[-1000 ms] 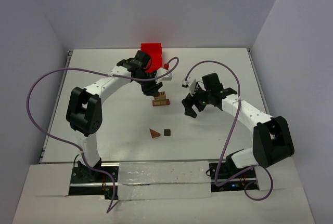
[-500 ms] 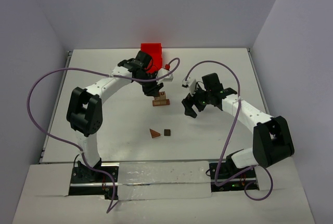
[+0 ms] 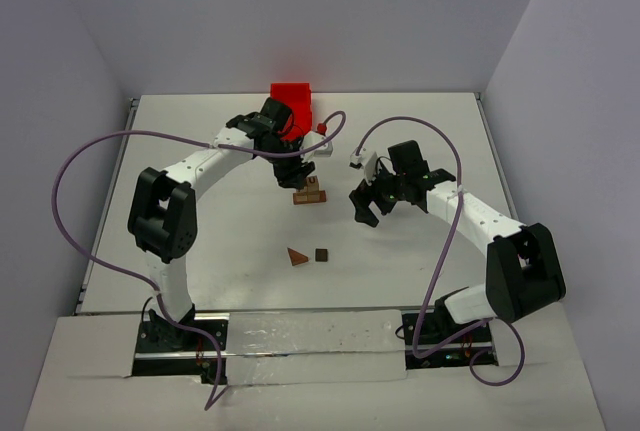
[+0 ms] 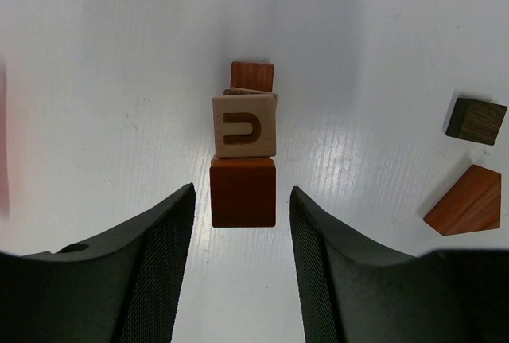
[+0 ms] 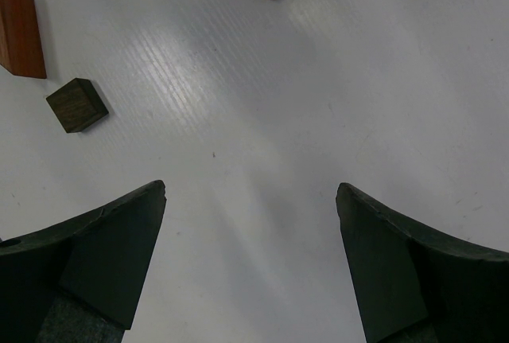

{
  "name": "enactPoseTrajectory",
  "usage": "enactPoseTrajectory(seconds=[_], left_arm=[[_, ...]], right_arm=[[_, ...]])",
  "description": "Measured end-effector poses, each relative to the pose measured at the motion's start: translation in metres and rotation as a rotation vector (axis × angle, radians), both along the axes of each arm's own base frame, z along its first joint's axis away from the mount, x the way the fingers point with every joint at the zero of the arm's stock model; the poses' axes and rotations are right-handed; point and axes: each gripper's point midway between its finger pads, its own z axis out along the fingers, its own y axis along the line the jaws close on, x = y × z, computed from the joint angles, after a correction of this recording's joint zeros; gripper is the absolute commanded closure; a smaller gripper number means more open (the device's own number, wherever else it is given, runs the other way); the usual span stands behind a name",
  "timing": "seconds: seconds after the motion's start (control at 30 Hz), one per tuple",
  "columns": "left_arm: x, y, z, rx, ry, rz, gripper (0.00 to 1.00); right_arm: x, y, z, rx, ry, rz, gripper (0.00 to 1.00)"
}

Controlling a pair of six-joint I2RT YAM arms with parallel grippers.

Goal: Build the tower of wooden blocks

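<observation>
On the counter (image 3: 200, 241), near its middle, the wood block tower (image 4: 243, 128) sits with its long axis running straight away from the left tool (image 4: 242, 196), its reddish-brown near end between that tool's spread, untouching fingers (image 4: 163, 247), while the right tool (image 5: 250, 192) hangs nearby, spread wide.

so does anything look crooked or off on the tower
Slightly: in the left wrist view a tan piece under the U block peeks out at a small angle, so the tower isn't stacked squarely.
</observation>
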Motion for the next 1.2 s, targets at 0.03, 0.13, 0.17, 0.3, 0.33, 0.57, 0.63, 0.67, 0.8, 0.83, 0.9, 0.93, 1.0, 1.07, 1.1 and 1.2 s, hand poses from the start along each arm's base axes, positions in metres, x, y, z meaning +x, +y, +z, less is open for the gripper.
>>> enactPoseTrajectory(seconds=[0.03, 0.13, 0.17, 0.3, 0.33, 0.57, 0.63, 0.67, 0.8, 0.83, 0.9, 0.93, 1.0, 1.07, 1.1, 1.2], left_arm=[[0.000, 0.000, 0.000, 0.000, 0.000, 0.000, 0.39], [0.000, 0.000, 0.000, 0.000, 0.000, 0.000, 0.39], [0.000, 0.000, 0.000, 0.000, 0.000, 0.000, 0.39], [0.002, -0.001, 0.007, -0.017, -0.001, 0.000, 0.38], [0.004, -0.003, 0.012, -0.031, -0.002, -0.002, 0.37], [0.011, 0.016, 0.085, -0.199, -0.049, 0.067, 0.33], [0.007, 0.030, 0.117, -0.267, -0.101, 0.107, 0.32], [0.003, 0.037, 0.132, -0.301, -0.126, 0.127, 0.32], [-0.019, 0.057, 0.171, -0.411, -0.164, 0.192, 0.32], [-0.022, 0.061, 0.177, -0.435, -0.168, 0.203, 0.32], [-0.028, 0.067, 0.178, -0.461, -0.154, 0.225, 0.32], [-0.030, 0.069, 0.174, -0.466, -0.139, 0.239, 0.32], [-0.033, 0.074, 0.159, -0.464, -0.099, 0.267, 0.32], [-0.037, 0.077, 0.143, -0.455, -0.052, 0.290, 0.32], [-0.039, 0.077, 0.135, -0.451, -0.029, 0.299, 0.32], [-0.045, 0.077, 0.121, -0.443, 0.017, 0.314, 0.32]], right_arm=[[0.000, 0.000, 0.000, 0.000, 0.000, 0.000, 0.05], [0.000, 0.000, 0.000, 0.000, 0.000, 0.000, 0.05], [0.000, 0.000, 0.000, 0.000, 0.000, 0.000, 0.06], [-0.001, 0.001, 0.001, 0.007, 0.002, 0.006, 0.06], [-0.001, 0.002, 0.001, 0.012, 0.004, 0.010, 0.07], [-0.016, 0.020, 0.006, 0.062, 0.008, 0.088, 0.13], [-0.028, 0.032, 0.008, 0.072, -0.001, 0.140, 0.14], [-0.034, 0.039, 0.009, 0.076, -0.011, 0.172, 0.15], [-0.076, 0.074, -0.001, 0.046, -0.031, 0.341, 0.17], [-0.088, 0.082, -0.006, 0.034, -0.025, 0.386, 0.17], [-0.105, 0.094, -0.014, 0.016, -0.010, 0.450, 0.18], [-0.110, 0.097, -0.018, 0.005, -0.002, 0.467, 0.18], [-0.112, 0.098, -0.028, -0.024, 0.012, 0.473, 0.18], [-0.113, 0.098, -0.037, -0.057, 0.025, 0.473, 0.18], [-0.112, 0.098, -0.042, -0.074, 0.030, 0.470, 0.18], [-0.110, 0.099, -0.051, -0.111, 0.038, 0.466, 0.17]])
